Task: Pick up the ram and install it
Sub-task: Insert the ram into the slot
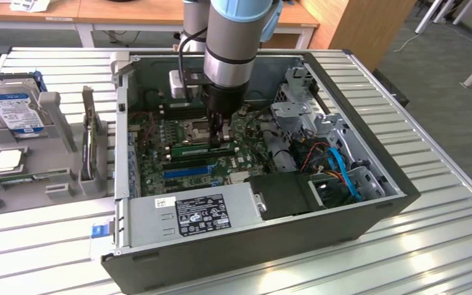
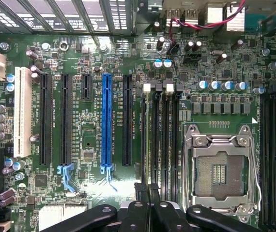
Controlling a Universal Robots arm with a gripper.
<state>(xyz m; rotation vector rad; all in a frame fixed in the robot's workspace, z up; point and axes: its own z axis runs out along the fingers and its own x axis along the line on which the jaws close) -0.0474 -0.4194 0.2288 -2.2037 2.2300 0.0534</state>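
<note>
robot arm reaching straight down into an open computer case that lies on its side on a slatted metal table. the gripper sits low over the motherboard, between the empty processor socket and the blue slot. its fingers are pressed close together, pinching the ram, a thin green stick standing on edge; the visible part runs from the fingertips toward the exterior view's left.

in the wrist view the gripper appears with its black linkages folded inward. the ram is seen edge-on as a narrow dark line in the row of black memory slots, on the side nearest the long expansion slots, one end by a white latch. the processor socket lies just beyond these slots, and the blue slot is on the other side. whether the stick is fully seated cannot be told.

outside the case, at the exterior view's left, a hard drive stands in a grey holder.
</note>
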